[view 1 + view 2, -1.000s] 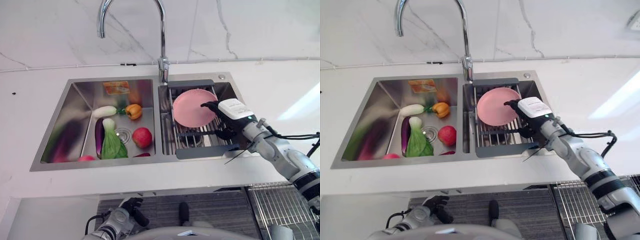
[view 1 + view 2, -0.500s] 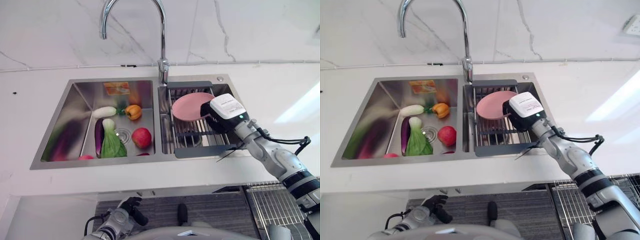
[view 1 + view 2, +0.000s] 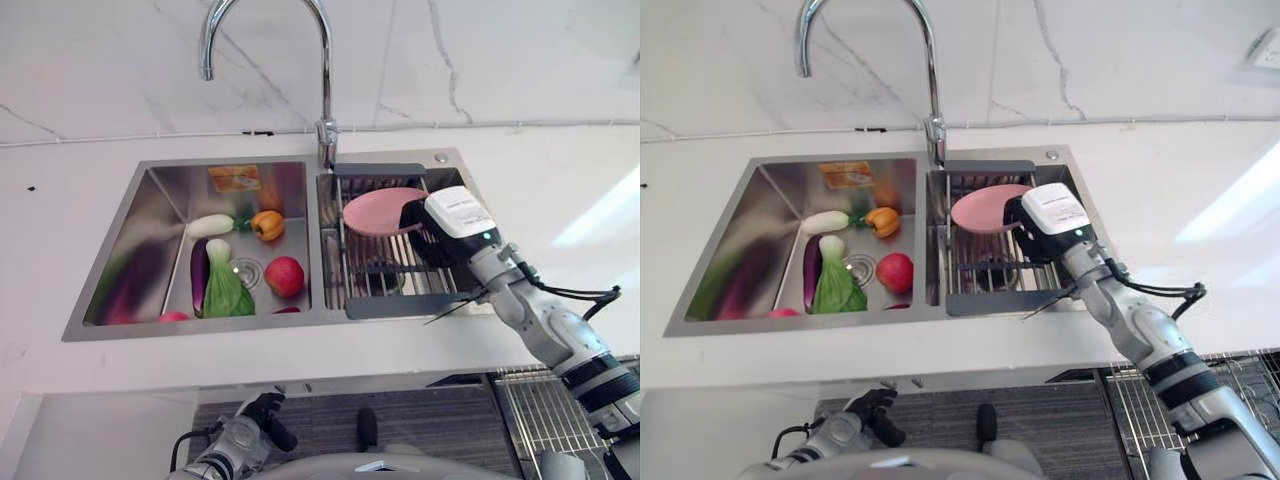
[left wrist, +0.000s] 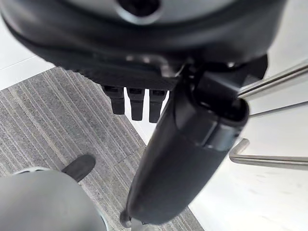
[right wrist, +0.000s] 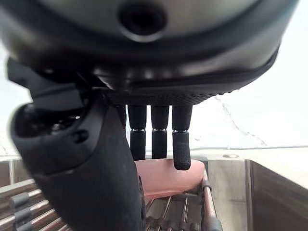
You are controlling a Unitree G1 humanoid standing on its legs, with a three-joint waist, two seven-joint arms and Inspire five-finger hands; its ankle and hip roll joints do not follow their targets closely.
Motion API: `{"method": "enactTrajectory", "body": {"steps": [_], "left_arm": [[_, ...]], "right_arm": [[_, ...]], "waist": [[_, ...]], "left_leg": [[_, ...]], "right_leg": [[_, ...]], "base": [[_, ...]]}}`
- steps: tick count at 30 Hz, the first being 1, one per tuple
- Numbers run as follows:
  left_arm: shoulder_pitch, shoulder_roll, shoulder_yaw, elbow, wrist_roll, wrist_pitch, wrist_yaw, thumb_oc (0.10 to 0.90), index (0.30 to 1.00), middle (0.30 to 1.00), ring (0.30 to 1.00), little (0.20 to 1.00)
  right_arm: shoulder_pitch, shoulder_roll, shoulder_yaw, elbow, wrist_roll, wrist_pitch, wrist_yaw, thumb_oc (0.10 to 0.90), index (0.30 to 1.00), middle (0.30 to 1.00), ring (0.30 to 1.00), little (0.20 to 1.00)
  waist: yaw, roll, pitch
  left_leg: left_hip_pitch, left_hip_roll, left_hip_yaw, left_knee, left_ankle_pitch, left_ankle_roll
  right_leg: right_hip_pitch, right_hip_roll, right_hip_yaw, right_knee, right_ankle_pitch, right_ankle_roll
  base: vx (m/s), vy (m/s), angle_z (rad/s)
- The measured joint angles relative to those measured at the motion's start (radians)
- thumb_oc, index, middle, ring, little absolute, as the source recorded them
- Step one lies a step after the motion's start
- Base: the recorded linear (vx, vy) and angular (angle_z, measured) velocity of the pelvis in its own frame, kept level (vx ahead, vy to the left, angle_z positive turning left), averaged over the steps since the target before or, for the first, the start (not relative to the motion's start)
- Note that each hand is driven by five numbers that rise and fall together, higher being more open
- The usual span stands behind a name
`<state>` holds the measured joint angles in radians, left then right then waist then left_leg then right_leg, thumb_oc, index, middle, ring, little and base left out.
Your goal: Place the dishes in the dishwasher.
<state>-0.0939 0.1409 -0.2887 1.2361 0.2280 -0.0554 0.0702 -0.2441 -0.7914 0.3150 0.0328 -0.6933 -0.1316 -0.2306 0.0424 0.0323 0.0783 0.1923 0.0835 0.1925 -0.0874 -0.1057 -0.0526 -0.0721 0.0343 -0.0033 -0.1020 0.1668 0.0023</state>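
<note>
Tipped flatter, pink plate is held over rack by right hand.

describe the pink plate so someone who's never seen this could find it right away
Start at the double steel sink under the tall faucet. Its right basin holds a dark wire rack; the pink plate is over the rack's far end, in the right hand. It is the only dish there.

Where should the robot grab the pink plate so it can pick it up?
Probably by the rim nearest the right hand. The pink plate is being lifted off the wire rack in the right basin, and only its thin edge offers a pinch: thumb under the rim, fingers on top, coming from the robot's right, where the hand already grips it.
</note>
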Motion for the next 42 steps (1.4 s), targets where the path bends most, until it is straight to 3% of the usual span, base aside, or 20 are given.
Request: {"method": "enactTrajectory", "body": {"steps": [5, 9, 12, 17, 23, 27, 30, 31, 32, 33, 35, 36, 37, 38, 40, 41, 42], "left_arm": [[0.011, -0.001, 0.002, -0.004, 0.000, 0.002, 0.005, 0.800, 0.900, 0.900, 0.900, 0.900], [0.013, -0.001, 0.003, -0.017, 0.001, 0.003, 0.005, 0.800, 0.900, 0.900, 0.900, 0.900], [0.020, 0.003, 0.003, -0.017, 0.001, 0.005, 0.003, 0.800, 0.900, 0.900, 0.900, 0.900], [0.031, 0.006, 0.003, -0.020, 0.001, 0.004, -0.009, 0.800, 0.900, 0.900, 0.900, 0.900], [0.034, 0.004, 0.035, -0.034, 0.001, 0.000, -0.022, 0.800, 0.900, 0.900, 0.900, 0.900], [0.042, 0.010, 0.035, -0.033, 0.021, -0.002, -0.030, 0.800, 0.900, 0.900, 0.900, 0.900], [0.049, 0.015, 0.035, -0.032, 0.028, 0.002, -0.035, 0.800, 0.900, 0.900, 0.900, 0.900], [0.049, 0.038, 0.038, -0.040, 0.043, -0.005, -0.037, 0.800, 0.900, 0.900, 0.900, 0.900], [0.049, 0.055, 0.038, -0.041, 0.045, -0.006, -0.035, 0.800, 0.900, 0.900, 0.900, 0.900], [0.045, 0.082, 0.039, -0.038, 0.049, -0.006, -0.034, 0.800, 0.900, 0.900, 0.900, 0.900], [0.020, 0.127, 0.054, 0.015, 0.053, 0.005, -0.031, 0.800, 0.900, 0.900, 0.900, 0.900], [0.020, 0.127, 0.054, 0.015, 0.053, 0.005, -0.031, 0.800, 0.900, 0.900, 0.900, 0.900], [0.030, 0.130, 0.071, 0.017, 0.057, 0.003, -0.028, 0.800, 0.900, 0.900, 0.900, 0.900], [0.032, 0.128, 0.072, 0.017, 0.060, 0.000, -0.024, 0.800, 0.900, 0.900, 0.900, 0.900], [0.018, 0.124, 0.067, 0.014, 0.078, 0.001, -0.022, 0.800, 0.900, 0.900, 0.900, 0.900], [0.018, 0.129, 0.068, 0.022, 0.077, 0.003, -0.025, 0.800, 0.900, 0.900, 0.900, 0.900], [0.020, 0.129, 0.067, 0.021, 0.078, 0.004, -0.024, 0.800, 0.900, 0.900, 0.900, 0.900]], "right_arm": [[0.031, 0.000, -0.132, -0.143, 0.088, -0.011, -0.019, 0.400, 0.300, 0.300, 0.300, 0.300], [0.020, -0.008, -0.361, -0.284, 0.154, -0.010, -0.123, 0.400, 0.300, 0.300, 0.300, 0.300], [0.015, -0.026, -0.433, -0.326, 0.159, -0.019, -0.163, 0.400, 0.300, 0.300, 0.300, 0.300], [0.032, -0.034, -0.455, -0.334, 0.188, -0.036, -0.179, 0.400, 0.300, 0.300, 0.300, 0.300], [0.253, -0.073, -0.635, -0.396, 0.184, -0.073, -0.176, 0.400, 0.300, 0.300, 0.300, 0.300], [0.394, -0.052, -0.731, -0.402, 0.183, -0.071, -0.178, 0.400, 0.300, 0.300, 0.300, 0.300], [0.454, -0.007, -0.748, -0.399, 0.180, -0.056, -0.168, 0.400, 0.300, 0.300, 0.300, 0.300], [0.481, 0.051, -0.757, -0.400, 0.173, -0.064, -0.177, 0.400, 0.300, 0.300, 0.300, 0.300], [0.469, 0.053, -0.728, -0.397, 0.160, -0.056, -0.173, 0.400, 0.300, 0.300, 0.300, 0.300], [0.447, 0.051, -0.687, -0.381, 0.137, -0.051, -0.165, 0.400, 0.300, 0.300, 0.300, 0.300], [0.476, 0.070, -0.670, -0.348, 0.118, -0.044, -0.163, 0.400, 0.300, 0.300, 0.300, 0.300], [0.476, 0.070, -0.670, -0.348, 0.118, -0.044, -0.163, 0.400, 0.300, 0.300, 0.300, 0.300], [0.477, 0.082, -0.671, -0.328, 0.105, -0.041, -0.163, 0.400, 0.300, 0.300, 0.300, 0.300], [0.482, 0.085, -0.677, -0.318, 0.105, -0.033, -0.164, 0.400, 0.300, 0.300, 0.300, 0.300], [0.505, 0.088, -0.689, -0.296, 0.095, -0.017, -0.172, 0.400, 0.300, 0.300, 0.300, 0.300], [0.497, 0.097, -0.662, -0.259, 0.075, -0.010, -0.171, 0.400, 0.300, 0.300, 0.300, 0.300], [0.500, 0.096, -0.653, -0.253, 0.070, -0.005, -0.170, 0.400, 0.300, 0.300, 0.300, 0.300]], "waist": [[-0.016, 0.010, -0.006], [-0.011, 0.016, -0.010], [-0.024, 0.014, -0.013], [-0.051, 0.007, -0.017], [-0.057, -0.008, -0.011], [-0.103, -0.019, -0.009], [-0.140, -0.034, -0.003], [-0.154, -0.057, 0.006], [-0.150, -0.070, 0.014], [-0.138, -0.094, 0.033], [-0.202, -0.127, 0.060], [-0.202, -0.127, 0.060], [-0.202, -0.125, 0.060], [-0.194, -0.111, 0.067], [-0.169, -0.072, 0.087], [-0.139, -0.075, 0.089], [-0.127, -0.074, 0.086]], "left_leg": [[0.001, -0.002, 0.001, -0.001, 0.000, 0.000], [0.003, -0.003, 0.002, -0.001, 0.000, 0.000], [0.008, -0.005, 0.011, -0.001, 0.000, 0.000], [0.012, -0.006, 0.019, -0.001, -0.001, 0.001], [-0.006, -0.015, 0.020, -0.002, -0.004, 0.006], [-0.003, -0.035, 0.046, -0.002, -0.008, 0.013], [-0.002, -0.044, 0.079, -0.002, -0.011, 0.023], [-0.034, -0.063, 0.137, 0.004, -0.006, 0.027], [-0.047, -0.067, 0.194, 0.006, -0.006, 0.027], [-0.057, -0.056, 0.274, 0.005, -0.005, 0.030], [-0.056, -0.057, 0.289, 0.011, -0.013, 0.043], [-0.056, -0.057, 0.289, 0.011, -0.013, 0.043], [-0.048, -0.045, 0.312, 0.009, -0.013, 0.042], [-0.046, -0.027, 0.333, 0.014, -0.011, 0.040], [-0.068, 0.030, 0.335, 0.050, -0.002, 0.028], [-0.077, 0.052, 0.340, 0.098, -0.003, 0.026], [-0.076, 0.057, 0.342, 0.104, -0.004, 0.026]], "right_leg": [[-0.001, -0.001, 0.004, 0.001, 0.000, 0.000], [0.001, 0.000, 0.004, 0.002, 0.001, 0.001], [0.001, 0.001, 0.014, 0.002, 0.002, 0.002], [0.002, 0.001, 0.023, 0.002, 0.000, 0.009], [-0.020, -0.001, 0.035, 0.003, 0.013, 0.015], [-0.031, -0.004, 0.066, 0.004, 0.021, 0.023], [-0.048, -0.006, 0.106, 0.004, 0.029, 0.040], [-0.108, 0.010, 0.158, 0.014, 0.081, 0.086], [-0.141, 0.019, 0.182, 0.007, 0.125, 0.143], [-0.181, 0.029, 0.167, 0.005, 0.174, 0.206], [-0.187, 0.010, 0.044, 0.003, 0.140, 0.224], [-0.187, 0.010, 0.044, 0.003, 0.140, 0.224], [-0.187, -0.006, -0.052, 0.022, 0.073, 0.189], [-0.188, -0.032, -0.077, 0.049, 0.049, 0.177], [-0.186, -0.132, -0.048, 0.211, -0.014, 0.218], [-0.186, -0.185, -0.082, 0.321, -0.068, 0.151], [-0.179, -0.198, -0.097, 0.339, -0.077, 0.131]], "base": [[0.00, 0.000, 0.00], [-0.02, 0.001, 0.00], [-0.03, 0.003, -0.09], [-0.01, 0.019, -0.06], [-0.03, 0.063, -0.05], [-0.04, 0.097, -0.22], [-0.23, 0.081, -0.55], [-0.23, 0.007, -1.19], [-0.19, 0.007, -1.94], [-0.10, -0.023, -1.60], [-0.12, -0.027, -0.57], [-0.12, -0.018, -0.17], [-0.17, -0.005, -0.43], [-0.28, 0.005, -0.52], [-0.40, -0.037, -0.30], [-0.36, -0.115, -0.21], [-0.22, -0.143, -0.37]]}}
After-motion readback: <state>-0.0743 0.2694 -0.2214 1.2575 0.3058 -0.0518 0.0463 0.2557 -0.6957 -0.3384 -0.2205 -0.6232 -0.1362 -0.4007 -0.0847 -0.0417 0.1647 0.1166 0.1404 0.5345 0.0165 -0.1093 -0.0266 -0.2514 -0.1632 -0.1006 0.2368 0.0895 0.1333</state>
